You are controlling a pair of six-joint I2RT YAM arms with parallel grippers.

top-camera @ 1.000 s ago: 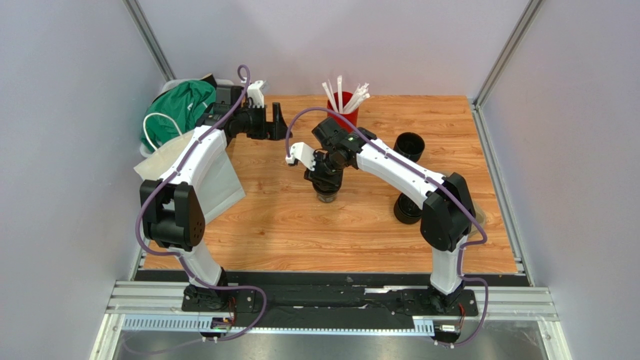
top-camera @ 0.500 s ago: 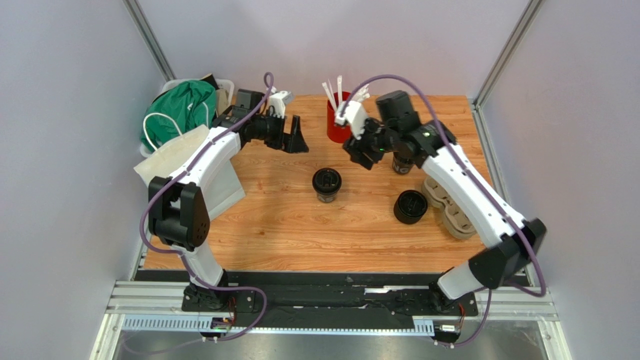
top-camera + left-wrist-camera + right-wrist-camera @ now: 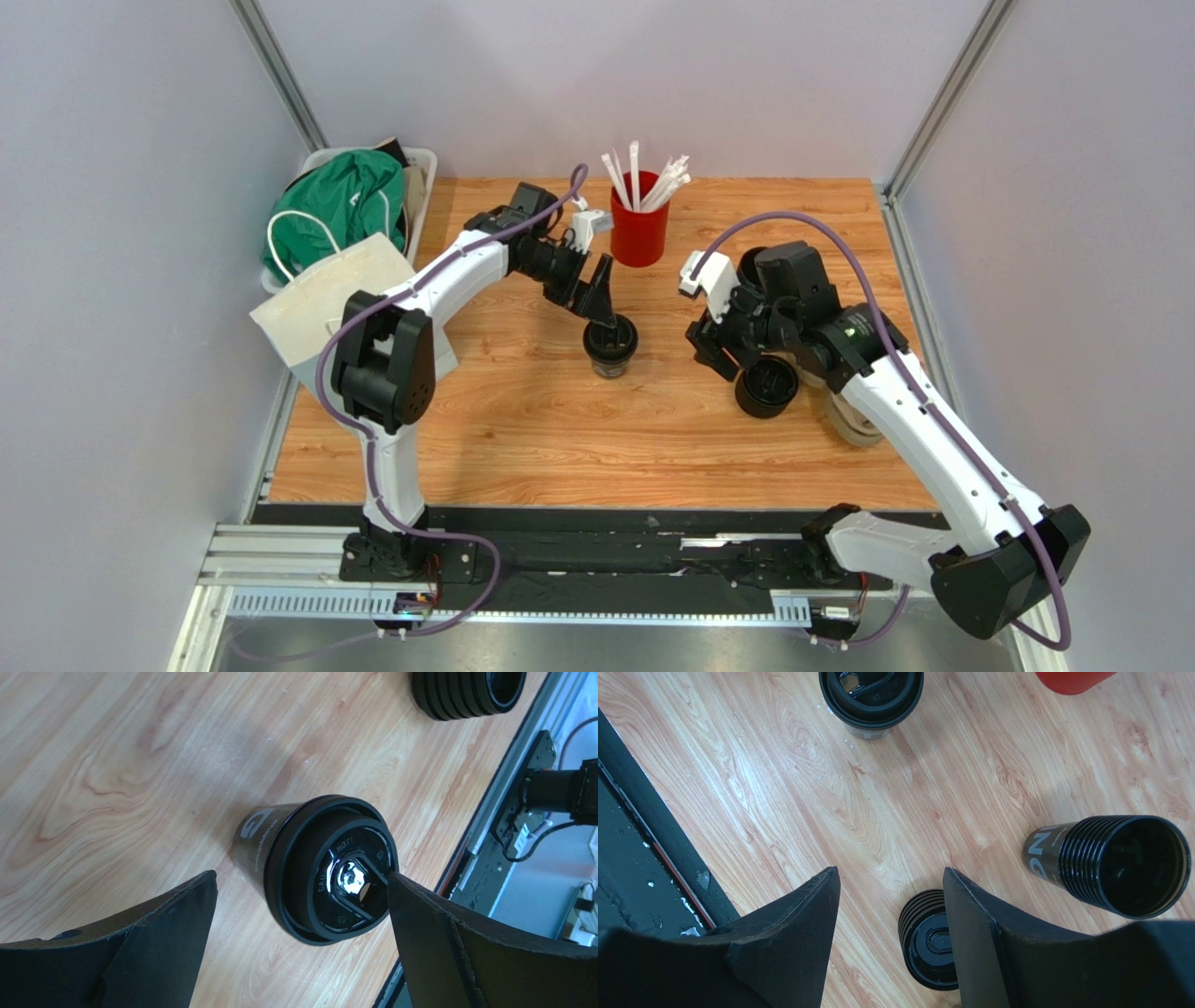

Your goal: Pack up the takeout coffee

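Top view: the left gripper hangs spread wide over the middle cup. The right gripper, released, is just left of a stack of black lids.
Left wrist: the middle cup stands between wide-apart fingers.
Right wrist: parted, empty fingers frame the stack of lids.

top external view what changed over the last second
The right gripper let go of the middle lidded cup, swung to the back right, then came forward beside the near right stack of lids, jaws open. The left gripper came from the back left to the middle cup, open jaws either side of it. Cups, red straw cup and white bag stayed put.
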